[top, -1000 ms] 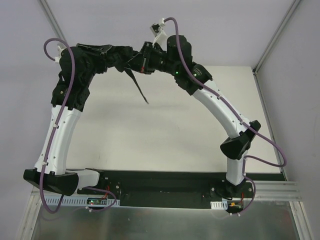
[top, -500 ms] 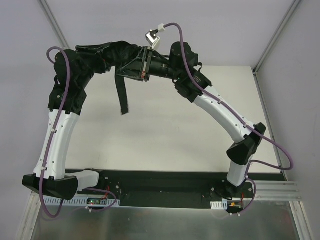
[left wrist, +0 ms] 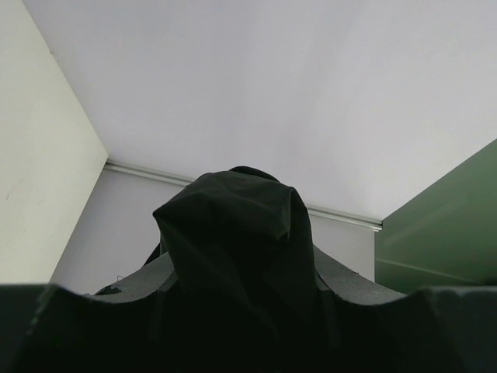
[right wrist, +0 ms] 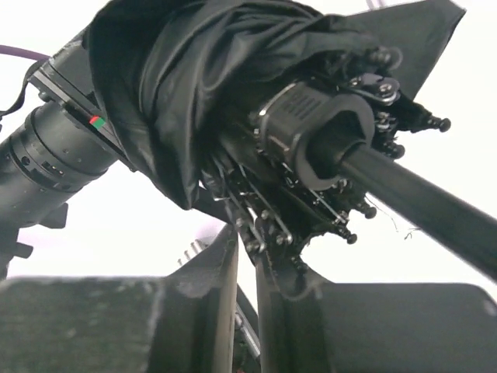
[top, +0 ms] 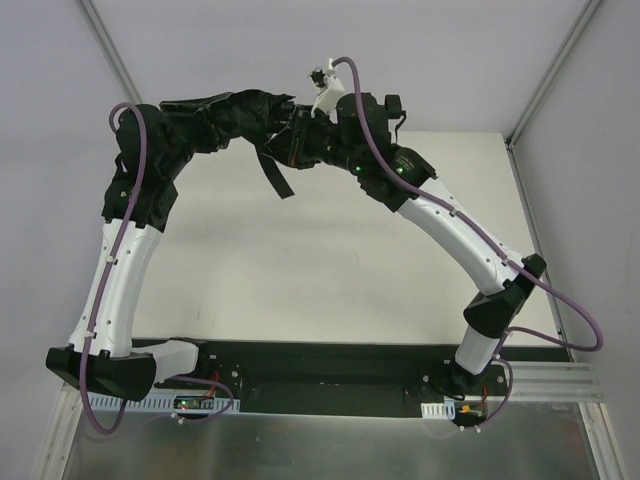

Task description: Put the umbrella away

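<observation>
At upper centre, beside the opening, empty right claw, left claw [top: 222, 117] clamps the umbrella [top: 252, 110], newly twisted, strap [top: 272, 178] swung: fabric probably winding.

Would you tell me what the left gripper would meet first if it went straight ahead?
The umbrella: its black fabric bunches directly before the left gripper, apparently touching it. The right gripper seems next behind, though depth is unclear.
</observation>
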